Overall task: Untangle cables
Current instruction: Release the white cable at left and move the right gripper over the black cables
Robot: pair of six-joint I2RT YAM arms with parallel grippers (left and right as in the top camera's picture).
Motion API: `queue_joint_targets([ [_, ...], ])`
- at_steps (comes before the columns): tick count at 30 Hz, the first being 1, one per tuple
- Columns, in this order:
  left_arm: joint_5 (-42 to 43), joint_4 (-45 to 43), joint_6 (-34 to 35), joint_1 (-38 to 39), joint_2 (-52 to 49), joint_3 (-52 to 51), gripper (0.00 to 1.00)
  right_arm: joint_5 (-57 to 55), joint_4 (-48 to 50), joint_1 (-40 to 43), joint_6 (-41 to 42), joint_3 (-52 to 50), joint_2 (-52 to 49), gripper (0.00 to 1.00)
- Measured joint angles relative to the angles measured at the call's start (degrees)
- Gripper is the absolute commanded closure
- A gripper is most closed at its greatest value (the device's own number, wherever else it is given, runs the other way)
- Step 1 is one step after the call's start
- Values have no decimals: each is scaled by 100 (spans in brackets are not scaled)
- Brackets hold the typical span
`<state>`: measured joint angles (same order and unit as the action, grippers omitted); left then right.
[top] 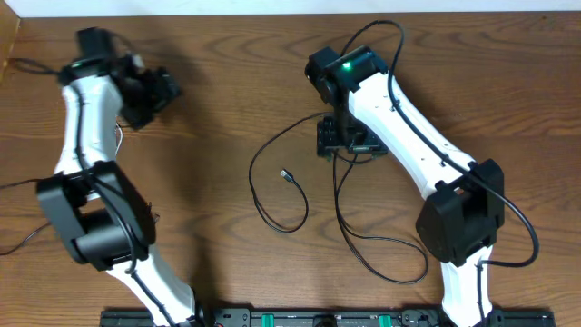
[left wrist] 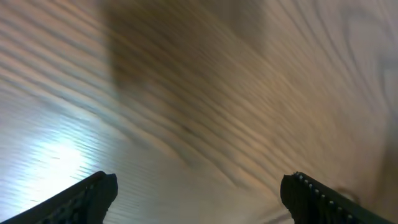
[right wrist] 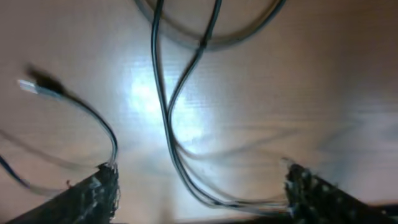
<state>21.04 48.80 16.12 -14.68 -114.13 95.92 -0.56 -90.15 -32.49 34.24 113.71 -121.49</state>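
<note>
Black and thin, one cable (top: 256, 182) loops across the middle of the table (top: 209, 54), its one plug (top: 286, 174) showing; two strands (right wrist: 168, 124) run between the wide-spread fingers of the right gripper (right wrist: 202, 179). Near the far left corner, the left gripper (left wrist: 199, 182) gapes too.

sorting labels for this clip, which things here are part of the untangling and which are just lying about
Job: thin black cables, their small end plug.
Lying about: thick black arm cords, black rail at the picture's bottom edge.
</note>
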Motion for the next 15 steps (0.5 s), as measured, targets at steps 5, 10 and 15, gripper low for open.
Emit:
queue_joint_targets([
  [5, -330, 396, -9, 658, 15, -7, 11, 186, -234, -17, -251, -7, 83, 13],
  [10, -619, 656, -9, 986, 310, -72, 11, 52, -299, -149, -348, -44, 688, 8],
  [15, -726, 796, -7, 1123, 1412, -76, 11, -555, -490, -643, -225, -48, 2017, 1],
])
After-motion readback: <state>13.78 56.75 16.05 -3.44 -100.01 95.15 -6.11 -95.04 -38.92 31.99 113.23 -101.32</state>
